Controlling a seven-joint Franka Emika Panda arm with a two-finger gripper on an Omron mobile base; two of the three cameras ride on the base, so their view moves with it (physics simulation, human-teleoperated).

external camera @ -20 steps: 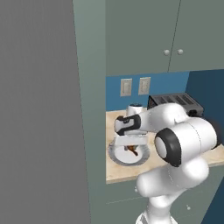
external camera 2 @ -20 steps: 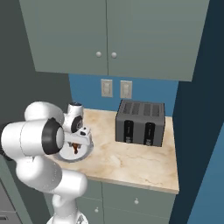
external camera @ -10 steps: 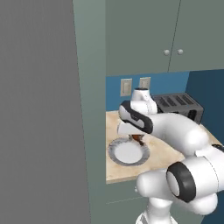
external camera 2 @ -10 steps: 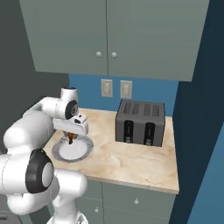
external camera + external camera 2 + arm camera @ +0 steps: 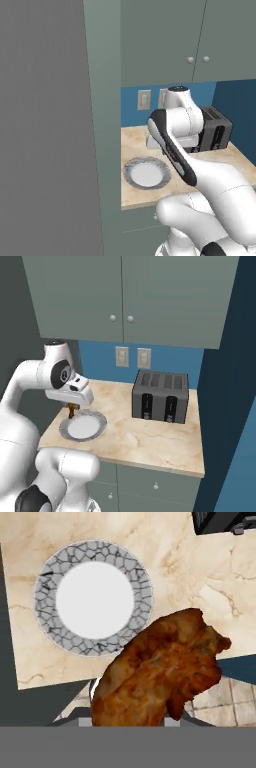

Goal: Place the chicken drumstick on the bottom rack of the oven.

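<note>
1. Spanning the corner under grey cabinets, the marble bench (image 5: pixel 150 441) carries a dark toaster (image 5: pixel 161 395);
2. the speckled-rim plate (image 5: pixel 83 426) lies bare;
3. the gripper (image 5: pixel 73 409) hangs in front of it, clamped on the chicken drumstick (image 5: pixel 160 667), lifted clear.

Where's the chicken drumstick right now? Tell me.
The chicken drumstick is held in the gripper, lifted in front of the plate at the counter's left end, left of the toaster.
</note>
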